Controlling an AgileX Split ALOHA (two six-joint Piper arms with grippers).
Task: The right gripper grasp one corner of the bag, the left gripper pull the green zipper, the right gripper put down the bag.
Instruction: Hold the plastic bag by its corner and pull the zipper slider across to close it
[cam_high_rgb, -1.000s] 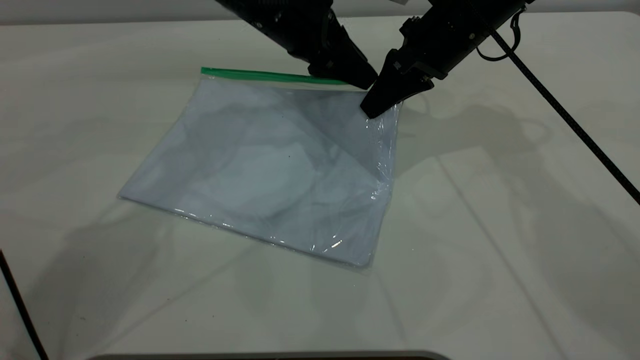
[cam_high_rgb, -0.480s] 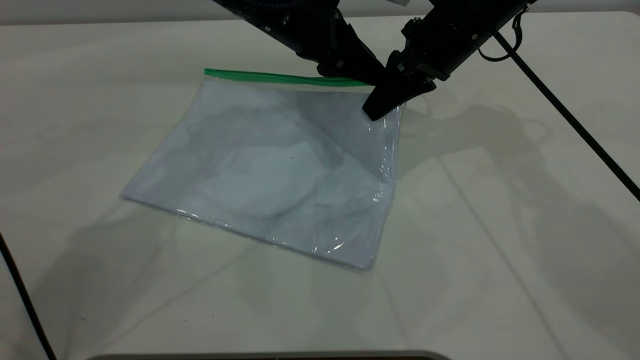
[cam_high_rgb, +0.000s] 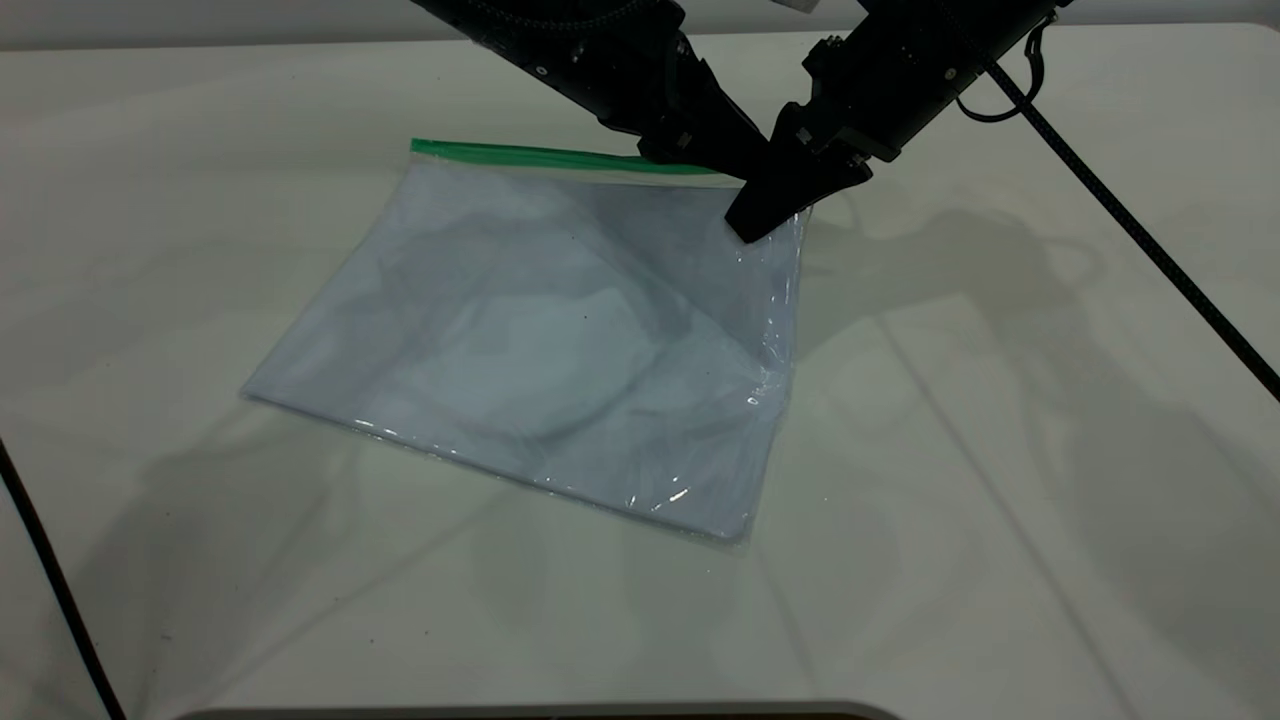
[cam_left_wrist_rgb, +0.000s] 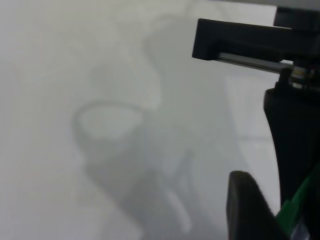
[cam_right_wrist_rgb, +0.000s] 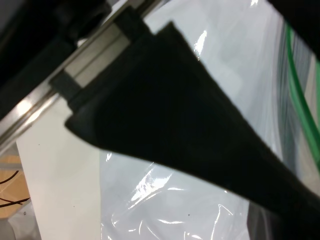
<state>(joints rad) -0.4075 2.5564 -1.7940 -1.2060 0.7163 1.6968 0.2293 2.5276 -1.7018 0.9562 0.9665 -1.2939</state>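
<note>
The bag (cam_high_rgb: 540, 340) lies flat on the white table, a clear pouch with a pale blue-grey sheet inside. The green zipper (cam_high_rgb: 520, 154) runs along its far edge. My right gripper (cam_high_rgb: 745, 228) is shut on the bag's far right corner, which is lifted slightly. My left gripper (cam_high_rgb: 742, 162) is at the right end of the green strip, its tip partly hidden behind the right gripper. In the left wrist view the green zipper (cam_left_wrist_rgb: 295, 202) just shows at the bottom right, by a finger. The right wrist view shows the bag (cam_right_wrist_rgb: 165, 200) and the zipper (cam_right_wrist_rgb: 295, 75).
A black cable (cam_high_rgb: 1150, 260) runs diagonally across the table's right side. Another black cable (cam_high_rgb: 50, 590) crosses the near left corner. The white table (cam_high_rgb: 1000, 500) extends to the right and front of the bag.
My left gripper has barely moved but has partly closed at the green zipper, up against the right gripper. The bag has shifted slightly to the right. The right gripper has barely moved.
</note>
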